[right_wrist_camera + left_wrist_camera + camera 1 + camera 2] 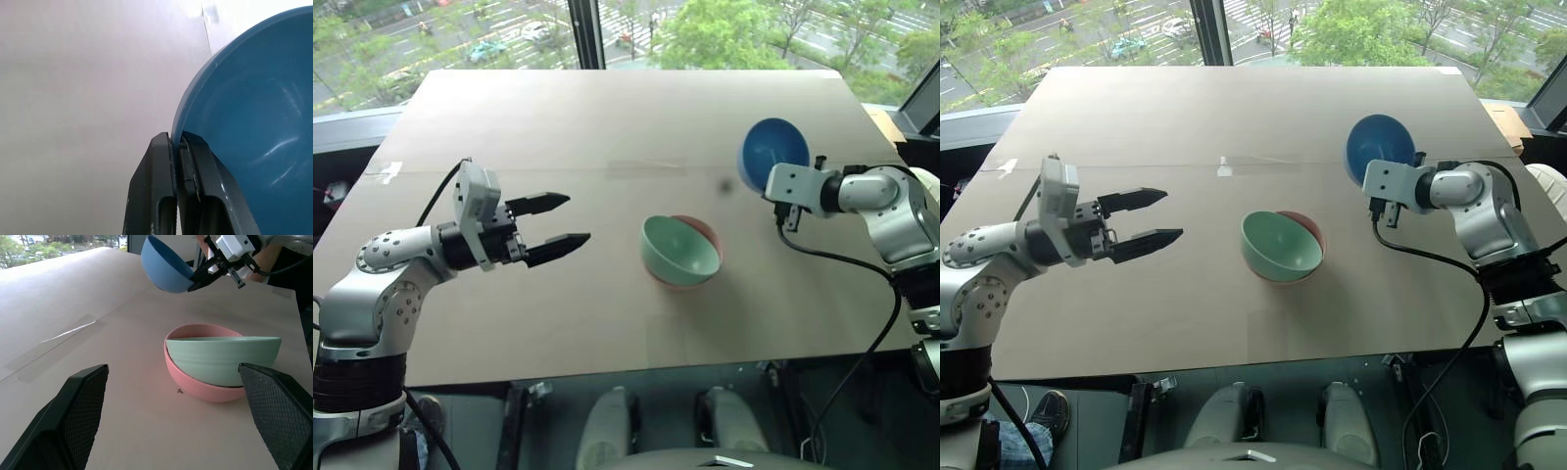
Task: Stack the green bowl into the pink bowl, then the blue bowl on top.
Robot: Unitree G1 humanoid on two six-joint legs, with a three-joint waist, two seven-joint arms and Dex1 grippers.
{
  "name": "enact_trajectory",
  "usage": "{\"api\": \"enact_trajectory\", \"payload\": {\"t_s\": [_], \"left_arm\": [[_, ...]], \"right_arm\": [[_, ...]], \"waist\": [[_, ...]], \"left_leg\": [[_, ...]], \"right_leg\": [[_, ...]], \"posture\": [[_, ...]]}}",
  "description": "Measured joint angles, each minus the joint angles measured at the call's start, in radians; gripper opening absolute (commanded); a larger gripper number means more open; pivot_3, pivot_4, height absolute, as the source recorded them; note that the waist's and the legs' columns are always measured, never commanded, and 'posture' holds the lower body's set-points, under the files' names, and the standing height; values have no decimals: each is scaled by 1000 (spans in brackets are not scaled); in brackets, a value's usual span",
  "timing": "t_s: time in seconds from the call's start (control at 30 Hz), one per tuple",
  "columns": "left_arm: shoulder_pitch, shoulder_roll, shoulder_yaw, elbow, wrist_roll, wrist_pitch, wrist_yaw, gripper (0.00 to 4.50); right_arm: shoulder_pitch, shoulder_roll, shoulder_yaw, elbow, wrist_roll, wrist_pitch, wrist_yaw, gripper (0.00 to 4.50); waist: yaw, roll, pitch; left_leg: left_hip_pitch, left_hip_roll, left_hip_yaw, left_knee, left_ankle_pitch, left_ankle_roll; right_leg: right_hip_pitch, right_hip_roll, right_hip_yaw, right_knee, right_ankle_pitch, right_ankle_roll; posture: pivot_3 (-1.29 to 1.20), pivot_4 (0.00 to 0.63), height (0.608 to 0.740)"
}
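- Pinching the rim of the blue bowl (771,149), your right gripper (177,142) has its two black fingers closed tight on the thin wall, one finger inside and one outside.
- You have the blue bowl up off the table (558,117), tilted so its hollow faces the head camera; in the left wrist view it hangs clear above the board.
- Your green bowl (678,247) already sits inside the pink bowl (195,382), but it leans: one side of the pink rim shows as a crescent while the green rim rides high on the other.
- You see that pair near the middle of the table, with bare board on every side.
- Your left gripper (558,223) holds nothing; its fingers stand wide apart, pointing toward the stacked pair from the left, well apart from it.
- You have an open stretch of board between the lifted blue bowl and the stacked pair.
- Your table's near edge lies well short of the bowls, and its far edge meets the window (705,29).
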Motion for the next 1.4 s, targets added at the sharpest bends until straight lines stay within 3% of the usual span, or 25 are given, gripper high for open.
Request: {"api": "enact_trajectory", "payload": {"t_s": [0.3, 0.5, 0.6, 0.73, 1.07, 1.23, 1.4], "left_arm": [[-8, -10, -5, 12, 8, -19, -18, 4500], [-11, -11, -10, 21, 9, -22, -22, 4500], [-11, -11, -12, 21, 9, -23, -25, 4500], [-11, -11, -14, 21, 10, -25, -26, 4500], [-11, -12, -22, 22, 10, -36, -19, 4500], [35, -10, -9, 19, 12, -35, -1, 4500], [105, -14, 30, 0, 32, -40, 57, 4500]], "right_arm": [[24, -6, 2, -557, 244, 345, 175, 48], [24, -30, 22, -700, 317, 462, 192, 48], [24, -31, 42, -725, 332, 488, 183, 890], [17, -31, 58, -722, 329, 491, 159, 2469], [25, -121, 51, -629, 275, 455, 115, 2469], [217, -100, -104, -575, 299, 451, 5, 2469], [398, 35, -362, -533, 422, 422, -102, 2469]], "waist": [[4, -1, 0], [5, -2, -1], [5, -2, -1], [5, -2, -1], [7, -3, -2], [12, -5, -2], [19, -7, -4]], "left_leg": [[0, 0, -1, 1, 0, 0], [0, 0, -1, 2, 0, 0], [1, 0, -1, 2, 0, 0], [1, 0, -1, 3, 0, 0], [0, 0, -1, 2, 0, 1], [0, 0, 0, 2, 0, 1], [1, 0, -1, 2, -1, 1]], "right_leg": [[0, 0, 0, 0, 0, 0], [0, 0, 0, 0, 0, 0], [0, 0, 0, 0, 0, 0], [0, 0, 0, 0, 0, 0], [0, 0, 0, 0, 0, 0], [0, 0, 1, 0, 0, 0], [1, 0, 1, 0, 0, 0]], "posture": [[0, 150, 738], [0, 150, 738], [0, 150, 738], [0, 150, 738], [0, 150, 738], [0, 150, 738], [0, 150, 738]]}}
